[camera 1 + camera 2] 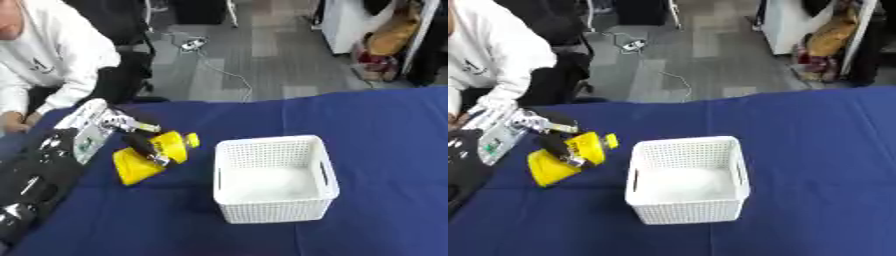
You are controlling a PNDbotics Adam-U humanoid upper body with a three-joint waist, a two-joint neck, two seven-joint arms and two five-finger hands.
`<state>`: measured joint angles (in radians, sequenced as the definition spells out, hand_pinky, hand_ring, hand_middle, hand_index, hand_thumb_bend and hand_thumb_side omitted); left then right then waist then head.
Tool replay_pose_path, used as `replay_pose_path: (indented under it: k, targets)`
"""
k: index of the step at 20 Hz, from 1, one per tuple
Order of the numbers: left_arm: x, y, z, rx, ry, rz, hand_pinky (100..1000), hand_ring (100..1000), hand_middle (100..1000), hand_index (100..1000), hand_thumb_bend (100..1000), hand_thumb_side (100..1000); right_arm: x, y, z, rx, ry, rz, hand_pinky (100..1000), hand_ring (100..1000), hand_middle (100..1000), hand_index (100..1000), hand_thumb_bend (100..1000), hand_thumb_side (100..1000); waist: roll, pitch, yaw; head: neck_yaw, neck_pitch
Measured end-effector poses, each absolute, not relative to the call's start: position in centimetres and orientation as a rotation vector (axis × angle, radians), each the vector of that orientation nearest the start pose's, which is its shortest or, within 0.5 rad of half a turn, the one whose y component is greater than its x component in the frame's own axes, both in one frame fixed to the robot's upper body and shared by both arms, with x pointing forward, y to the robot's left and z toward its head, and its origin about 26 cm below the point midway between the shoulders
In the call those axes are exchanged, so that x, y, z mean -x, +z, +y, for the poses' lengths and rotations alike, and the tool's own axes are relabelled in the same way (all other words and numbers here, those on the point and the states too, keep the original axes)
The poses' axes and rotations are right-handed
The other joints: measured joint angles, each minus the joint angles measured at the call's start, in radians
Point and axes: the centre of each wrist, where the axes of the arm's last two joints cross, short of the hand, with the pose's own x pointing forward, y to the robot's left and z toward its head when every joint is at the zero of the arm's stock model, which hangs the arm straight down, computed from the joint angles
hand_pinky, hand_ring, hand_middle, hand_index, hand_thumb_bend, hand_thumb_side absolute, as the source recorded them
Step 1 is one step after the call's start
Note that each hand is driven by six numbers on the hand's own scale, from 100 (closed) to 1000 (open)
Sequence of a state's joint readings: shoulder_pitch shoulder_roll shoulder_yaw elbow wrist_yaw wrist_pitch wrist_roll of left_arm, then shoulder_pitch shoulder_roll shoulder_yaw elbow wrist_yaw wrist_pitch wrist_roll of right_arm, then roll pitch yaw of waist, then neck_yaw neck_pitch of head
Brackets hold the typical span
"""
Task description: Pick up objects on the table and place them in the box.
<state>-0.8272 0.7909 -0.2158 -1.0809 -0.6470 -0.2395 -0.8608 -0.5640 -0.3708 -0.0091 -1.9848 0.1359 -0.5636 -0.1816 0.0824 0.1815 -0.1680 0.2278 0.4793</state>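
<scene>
A yellow bottle with a cap at its upper right is held by my left hand above the blue table, left of the white basket [275,210]. My left hand [140,141] reaches in from the left edge, its black fingers curled over the yellow object and its thumb at the object's upper side. The white basket, a perforated plastic box, stands at the centre with nothing showing inside. My right hand shows in neither view.
The blue cloth table [367,130] spreads to the right and front of the basket. A person in a white top [48,55] sits at the far left edge, not touching the task's things. Beyond the table lie grey floor and cables.
</scene>
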Motion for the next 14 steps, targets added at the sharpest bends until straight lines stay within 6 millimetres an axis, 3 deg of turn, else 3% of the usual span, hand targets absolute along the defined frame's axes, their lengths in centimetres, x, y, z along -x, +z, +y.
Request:
replay_pose_path:
  k: [8,14]
  targets:
    - [-42.5,26.8,37.2,-0.683,-1.759,-1.001,100,100,100,263,127,784,-31.3,27.2,-24.8,-0.252,-0.440,3.126,433,498,602,741,100,1000,0.017,-0.033,0.025,-0.018,0.001]
    - [-42.1,28.0,35.6,-0.682,-1.816,-1.052,100,100,100,265,127,783,-31.3,27.0,-24.9,-0.264,-0.457,3.131,432,497,601,743,100,1000,0.023,-0.041,0.029,-0.018,0.000]
